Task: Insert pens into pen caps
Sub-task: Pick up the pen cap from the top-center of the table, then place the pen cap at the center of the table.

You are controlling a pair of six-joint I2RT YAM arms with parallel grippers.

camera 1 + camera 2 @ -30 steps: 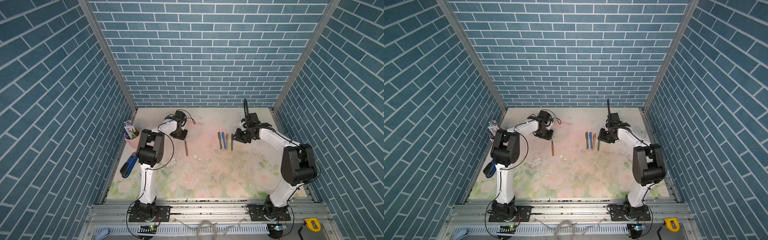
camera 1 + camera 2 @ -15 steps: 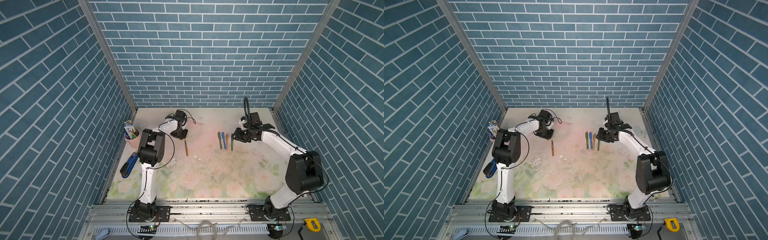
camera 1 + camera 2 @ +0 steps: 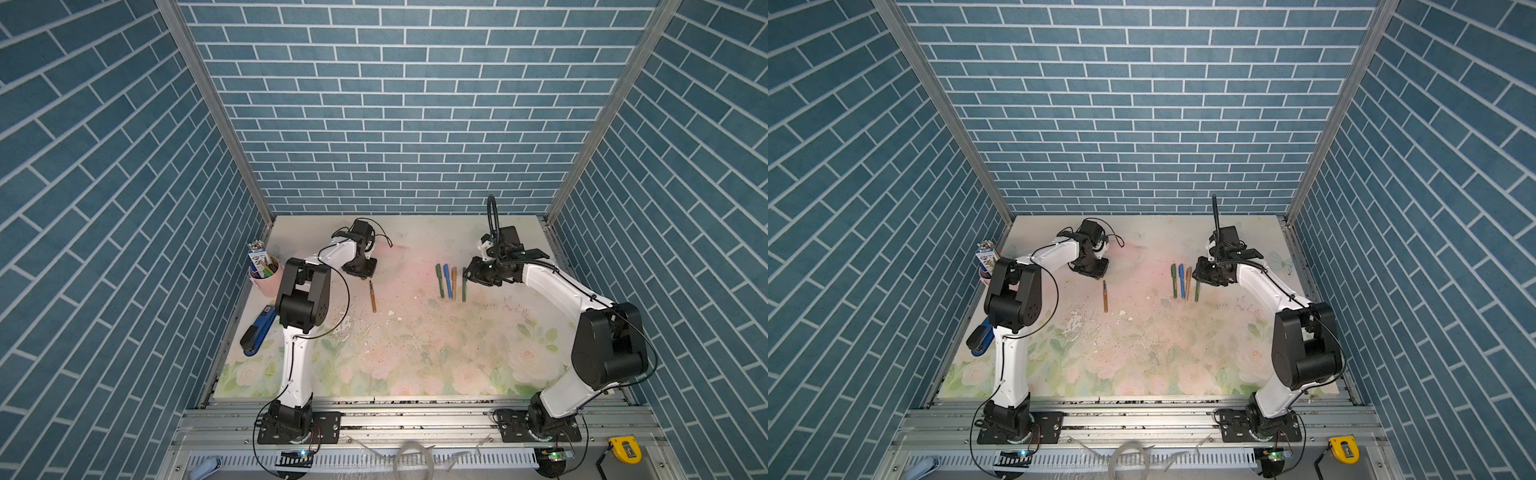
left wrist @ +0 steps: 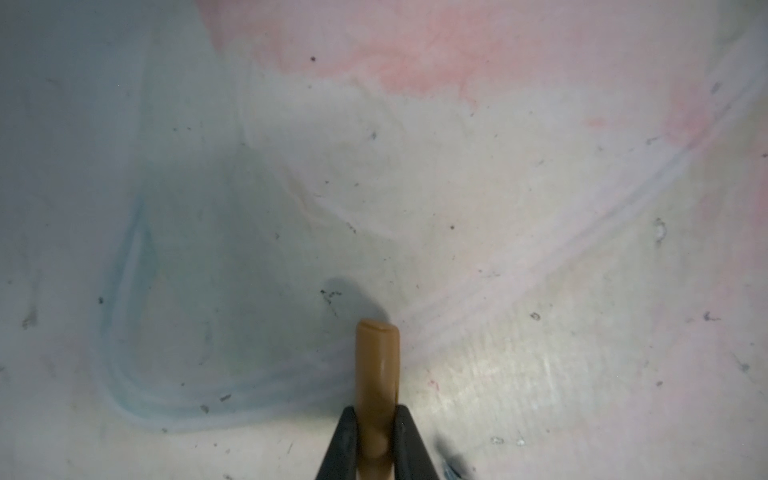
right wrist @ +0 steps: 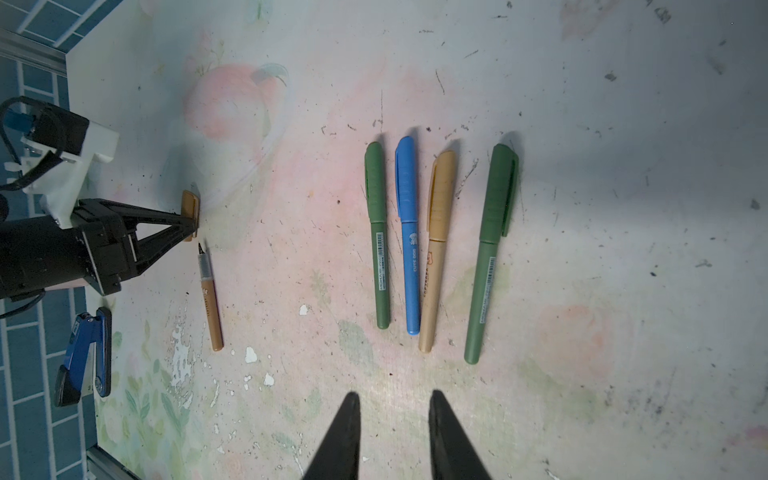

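My left gripper [image 4: 376,419] is shut on a golden-brown pen cap [image 4: 377,365] held low over the mat; the right wrist view shows the same gripper [image 5: 189,224] and cap [image 5: 190,203]. Just beside it lies an uncapped golden-brown pen [image 5: 210,299], dark tip toward the cap, seen in both top views [image 3: 372,297] [image 3: 1105,297]. Four pens lie capped in a row: green [image 5: 377,232], blue [image 5: 408,232], golden-brown [image 5: 436,249], green [image 5: 490,253]. My right gripper [image 5: 392,411] is open with nothing between its fingers, and it hovers by that row's right end [image 3: 467,276].
A pink cup with pencils and a carton [image 3: 262,270] stands at the mat's left edge, with a blue-and-black stapler [image 3: 257,332] nearer the front. Brick walls close in three sides. A yellow tape measure [image 3: 623,449] lies off the mat at front right.
The right arm's elbow has swung outward to the right while its gripper stayed by the row of pens. The left arm has hardly moved.
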